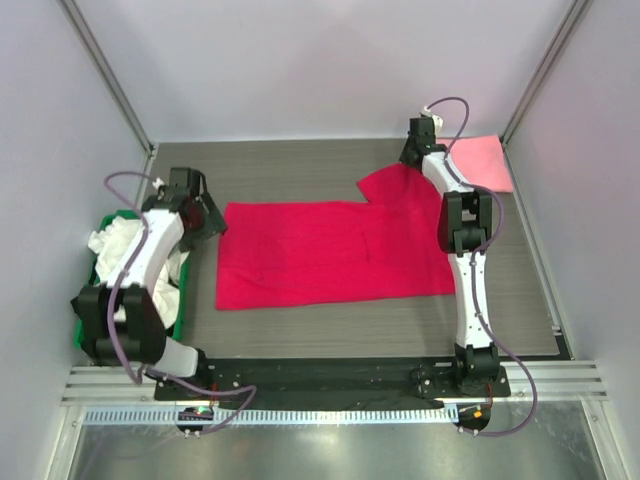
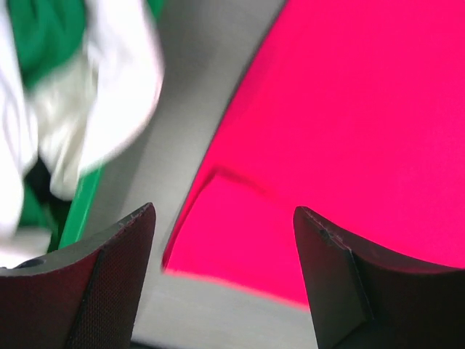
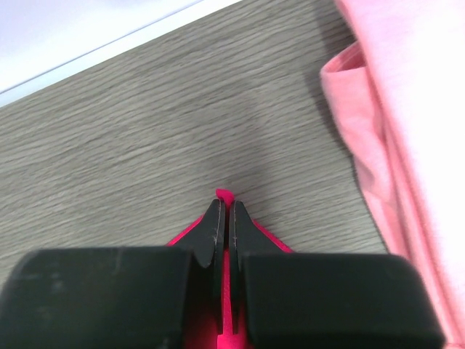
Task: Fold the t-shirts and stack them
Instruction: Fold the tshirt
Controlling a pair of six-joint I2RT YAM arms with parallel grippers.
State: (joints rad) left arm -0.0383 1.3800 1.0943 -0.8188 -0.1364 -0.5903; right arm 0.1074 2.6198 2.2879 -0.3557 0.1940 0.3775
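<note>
The crimson-red t-shirt (image 1: 320, 250) lies spread flat across the middle of the table, with one sleeve pulled up toward the back right. My right gripper (image 1: 412, 152) is shut on that sleeve's tip; in the right wrist view (image 3: 225, 207) red cloth shows between its closed fingers. The light pink t-shirt (image 1: 480, 160) lies flat at the back right corner and shows in the right wrist view (image 3: 407, 109). My left gripper (image 1: 210, 215) is open and empty above the red shirt's left edge (image 2: 341, 131). The white t-shirt (image 1: 125, 245) is crumpled in the crate and shows in the left wrist view (image 2: 94, 109).
A green plastic crate (image 1: 178, 320) stands at the table's left edge, under the left arm. Grey walls close the table at the back and sides. A metal rail runs along the near edge.
</note>
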